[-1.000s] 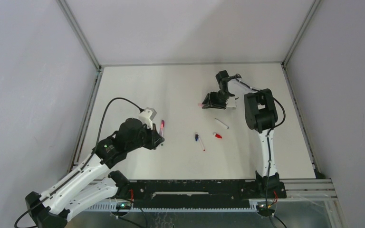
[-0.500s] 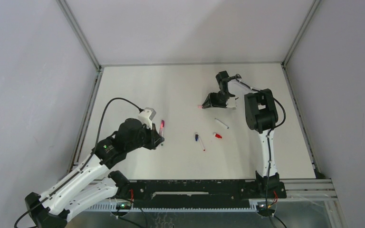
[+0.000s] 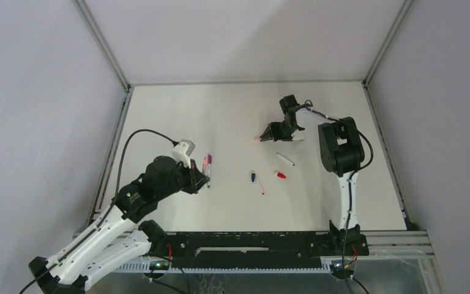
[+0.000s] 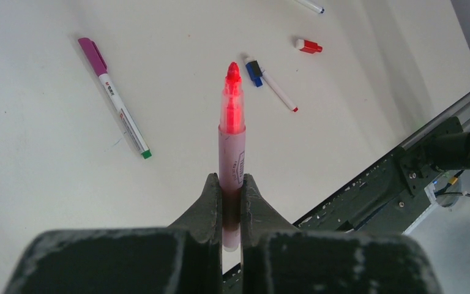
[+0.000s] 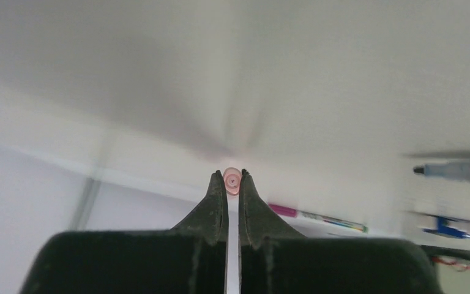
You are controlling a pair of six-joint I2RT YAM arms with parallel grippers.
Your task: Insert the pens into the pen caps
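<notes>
Left wrist view shows the left claw [image 4: 232,197] clenched on the pinkish-red pen [image 4: 232,131]. The pen's long axis runs straight out past the fingertips, red tip leading, over the near-left part of the tabletop [image 4: 49,184]. Near the middle of the tabletop, the right claw [image 5: 232,182] pinches the pink cap [image 5: 232,180], seen end-on. These 2 are well apart: the cap lies far-right of the pen tip, so the arms likely need to converge mid-tabletop.
</notes>
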